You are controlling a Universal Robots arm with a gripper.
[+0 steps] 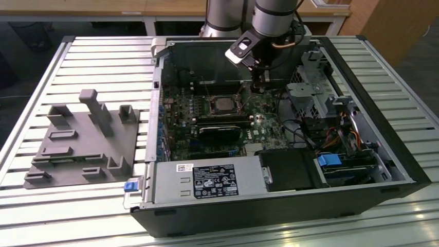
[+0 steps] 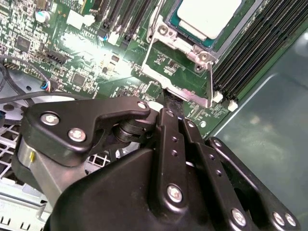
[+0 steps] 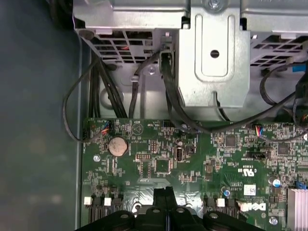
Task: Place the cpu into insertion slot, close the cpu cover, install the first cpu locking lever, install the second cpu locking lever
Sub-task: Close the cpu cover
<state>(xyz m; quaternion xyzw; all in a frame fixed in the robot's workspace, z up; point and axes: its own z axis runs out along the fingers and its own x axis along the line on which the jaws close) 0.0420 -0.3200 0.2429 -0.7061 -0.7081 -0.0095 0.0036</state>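
The cpu (image 2: 208, 17), a silver-faced square chip, lies in the insertion slot (image 2: 230, 37) on the green motherboard (image 1: 180, 128); in the exterior view the cpu (image 1: 221, 105) sits mid-board. The cpu cover (image 2: 192, 96), a thin metal frame, is swung off the slot toward me, with green board showing through its window. My gripper (image 2: 169, 98) is shut, and its black tips meet the cover's free edge. Whether metal is pinched between them I cannot tell. In the exterior view the gripper (image 1: 258, 87) hangs just right of the slot. The shut fingertips (image 3: 162, 193) point at the board. I cannot make out the locking levers.
The open computer case (image 1: 384, 154) lies on a slatted table (image 1: 103, 56). Black memory slots (image 2: 250, 48) run beside the slot. A metal drive cage (image 3: 211, 53) and loose cables (image 3: 168, 96) are close by. A grey fixture (image 1: 82, 139) stands at the exterior view's left.
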